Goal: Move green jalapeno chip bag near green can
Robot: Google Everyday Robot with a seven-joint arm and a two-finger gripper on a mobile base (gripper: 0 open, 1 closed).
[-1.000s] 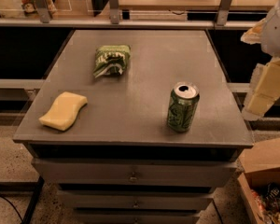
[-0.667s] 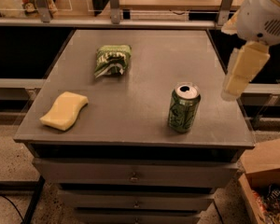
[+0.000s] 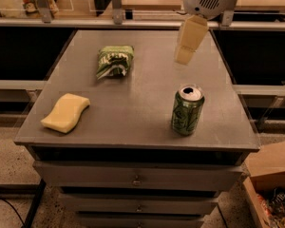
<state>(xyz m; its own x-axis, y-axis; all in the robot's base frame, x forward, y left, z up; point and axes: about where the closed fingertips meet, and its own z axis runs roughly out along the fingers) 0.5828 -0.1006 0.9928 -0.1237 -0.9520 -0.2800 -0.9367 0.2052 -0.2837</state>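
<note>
The green jalapeno chip bag (image 3: 115,61) lies crumpled on the grey table (image 3: 137,96), at the back left of centre. The green can (image 3: 187,109) stands upright near the front right, its silver top open. My gripper (image 3: 184,55) hangs from the white arm at the top of the view. It is above the back right part of the table, to the right of the bag and behind the can. It touches neither and holds nothing that I can see.
A yellow sponge (image 3: 65,113) lies at the front left of the table. Drawers (image 3: 135,178) sit under the top. A cardboard box (image 3: 275,184) with packets stands on the floor at the lower right. A rail and shelves run behind the table.
My gripper has swung left from beyond the table's right edge to above its back right part. The bag, can and sponge have not moved.
</note>
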